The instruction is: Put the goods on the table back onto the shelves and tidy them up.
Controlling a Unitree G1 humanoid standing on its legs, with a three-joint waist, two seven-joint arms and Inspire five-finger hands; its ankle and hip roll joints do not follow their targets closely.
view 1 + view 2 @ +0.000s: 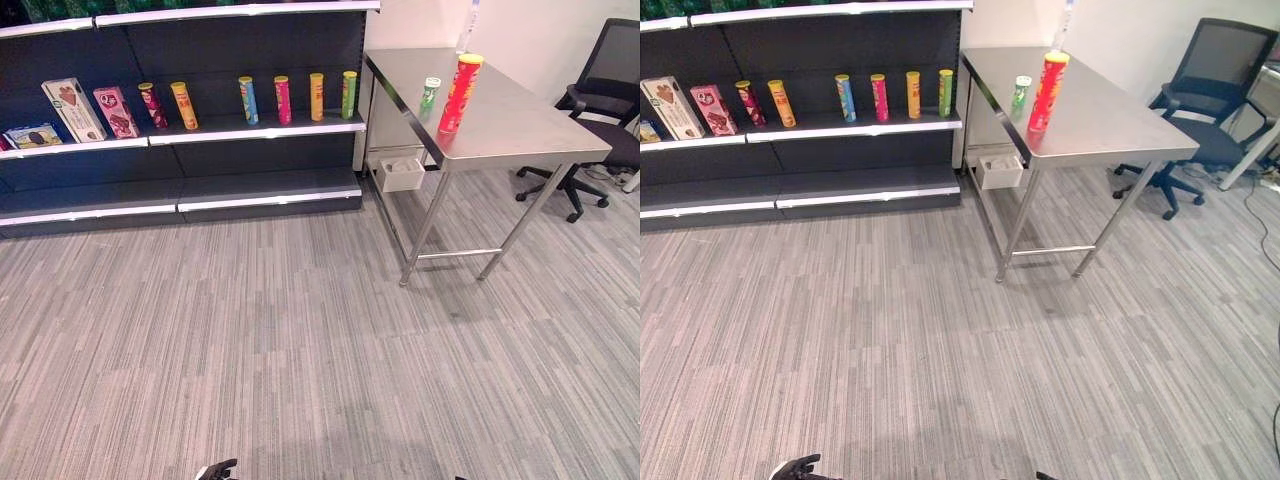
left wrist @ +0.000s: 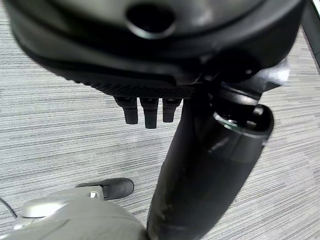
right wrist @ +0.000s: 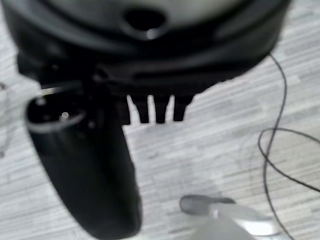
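Note:
On the steel table (image 1: 520, 125) at the right stand a tall red can (image 1: 460, 92) and a small green can (image 1: 430, 93). The dark shelf unit (image 1: 180, 190) at the back left holds several upright tubes (image 1: 283, 99) and snack boxes (image 1: 72, 108) on its middle shelf. My left hand (image 2: 150, 50) hangs low over the carpet, far from the table, with fingers (image 2: 145, 112) relaxed and nothing in it. My right hand (image 3: 150, 50) hangs the same way, its fingers (image 3: 157, 110) straight and holding nothing. The left hand's tip (image 1: 218, 470) peeks in at the bottom edge of the left eye view.
A black office chair (image 1: 600, 90) stands to the right of the table. A small white box (image 1: 400, 173) sits under the table's far-left corner. The table's legs and crossbar (image 1: 455, 254) reach the carpet. Wide striped carpet lies between me and the shelf.

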